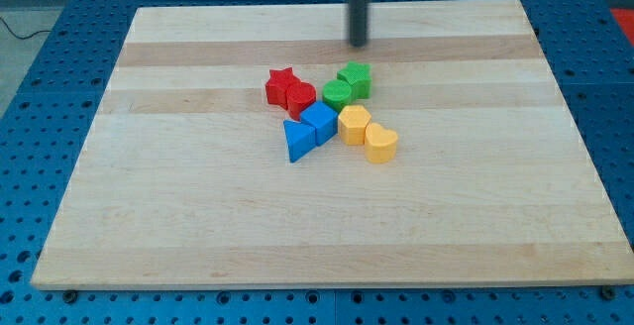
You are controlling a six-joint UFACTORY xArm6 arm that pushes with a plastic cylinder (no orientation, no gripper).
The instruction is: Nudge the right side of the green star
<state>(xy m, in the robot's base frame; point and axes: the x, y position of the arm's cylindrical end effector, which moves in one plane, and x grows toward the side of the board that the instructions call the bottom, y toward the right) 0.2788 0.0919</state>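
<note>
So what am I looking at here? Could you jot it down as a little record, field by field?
Surface: wooden board on a blue perforated table
My tip: toward the view's top of the cluster, touching no block
Green star: at the cluster's upper right, just below my tip
Green round block: against the star's lower left
Red blocks: star and a second beside it
Blue blocks: cube, triangle
Yellow blocks: two, lower right
</note>
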